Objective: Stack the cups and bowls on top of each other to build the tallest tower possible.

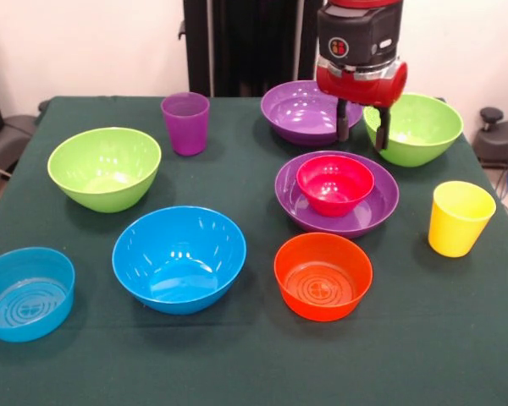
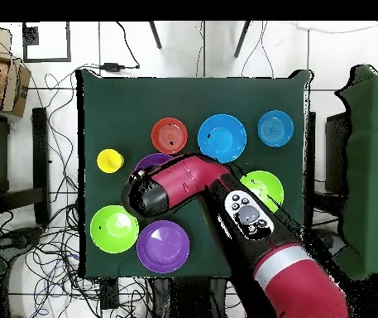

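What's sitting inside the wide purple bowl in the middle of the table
A small red-pink bowl sits upright inside the wide purple bowl, and it looks empty. The purple bowl's floor beneath it is covered. In the overhead view the arm hides nearly all of both.

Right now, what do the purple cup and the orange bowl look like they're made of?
The purple cup looks like thin translucent plastic: light shows through its wall and the rim glows paler. The orange bowl also looks plastic, opaque and glossy, with bright highlights on its rim and moulded rings in its bottom. Neither can be told for certain by sight alone.
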